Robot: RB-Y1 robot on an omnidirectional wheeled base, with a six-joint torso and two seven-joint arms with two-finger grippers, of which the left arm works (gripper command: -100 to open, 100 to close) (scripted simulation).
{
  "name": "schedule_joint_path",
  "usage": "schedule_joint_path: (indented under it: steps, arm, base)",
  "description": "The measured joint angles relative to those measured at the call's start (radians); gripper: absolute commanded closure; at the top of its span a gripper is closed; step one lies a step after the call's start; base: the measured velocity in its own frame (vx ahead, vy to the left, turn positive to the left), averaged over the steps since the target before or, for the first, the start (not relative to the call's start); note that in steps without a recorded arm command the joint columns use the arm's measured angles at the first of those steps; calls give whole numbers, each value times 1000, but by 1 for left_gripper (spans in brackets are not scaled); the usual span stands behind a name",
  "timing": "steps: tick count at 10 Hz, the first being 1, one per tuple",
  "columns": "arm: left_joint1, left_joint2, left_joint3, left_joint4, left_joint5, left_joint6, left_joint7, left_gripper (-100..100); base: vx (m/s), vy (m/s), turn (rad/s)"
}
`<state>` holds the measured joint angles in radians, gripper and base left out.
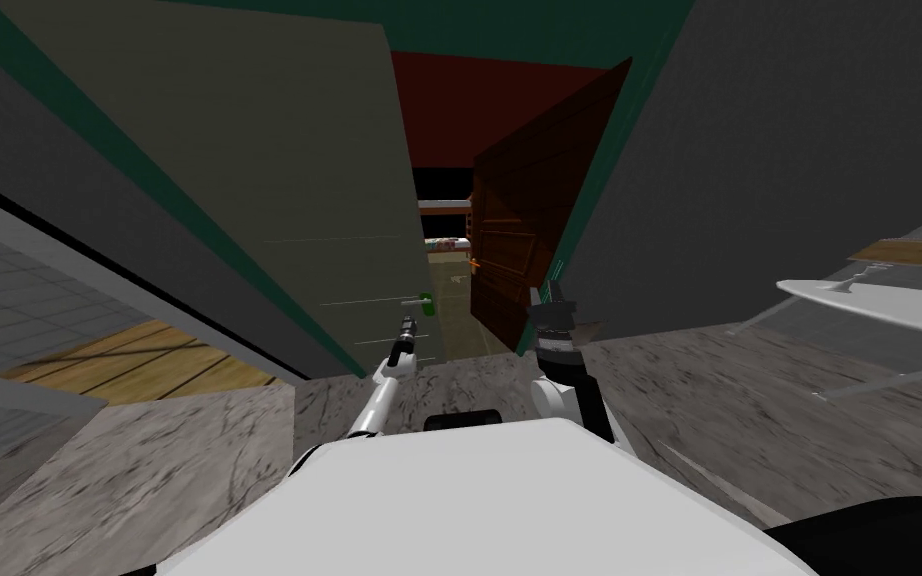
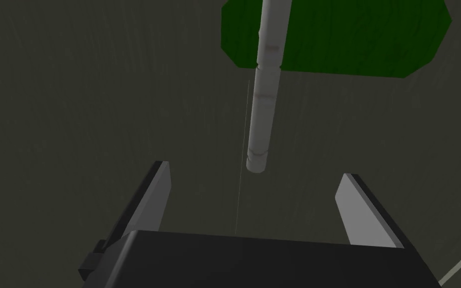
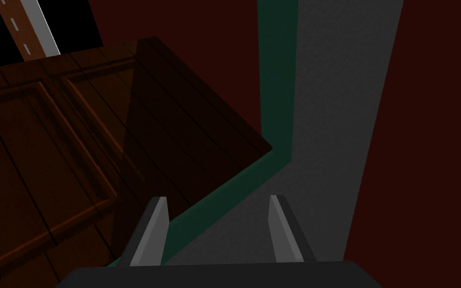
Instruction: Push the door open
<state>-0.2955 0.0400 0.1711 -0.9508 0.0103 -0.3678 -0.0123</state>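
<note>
My left gripper [image 2: 254, 172] is spread wide and empty. Pushing the grey door [image 2: 74, 100], I risk snagging its handle [image 2: 267, 90] at the gripper's twelve o'clock. The right gripper [image 3: 217, 199] hangs open, also empty.

Olive-grey door [image 1: 249, 180]: matt, smooth. Brown door [image 1: 509, 250] at one o'clock: dark panelled wood. Floor [image 1: 729, 390]: mottled grey, stone-like, rough-looking.

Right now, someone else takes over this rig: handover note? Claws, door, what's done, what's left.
Left claw: open, facing the grey-olive door; the lever handle ends just ahead of its fingers, not gripped. Green plate behind the lever.
Right claw: open, empty, raised by the teal frame next to the brown door.
Done: grey-olive door ajar, with a gap to the brown door.
Left: push it wider, probably with the left arm.
</note>
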Motion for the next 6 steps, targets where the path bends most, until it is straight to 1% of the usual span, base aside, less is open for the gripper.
schedule_joint_path:
  steps: [1,2,3,4,6]
  arm:
    - [-10,-2,1,17,0,4,-1,-100]
    - [-22,-6,3,37,1,6,-3,-100]
    - [-23,-6,4,39,1,6,-3,-100]
    - [-25,2,5,44,2,4,-2,-100]
    - [-23,11,8,43,3,3,-2,-100]
  base:
    - [-36,112,-104]
    - [-16,50,-25]
    - [106,13,-18]
    - [179,0,-25]
    - [203,26,-21]
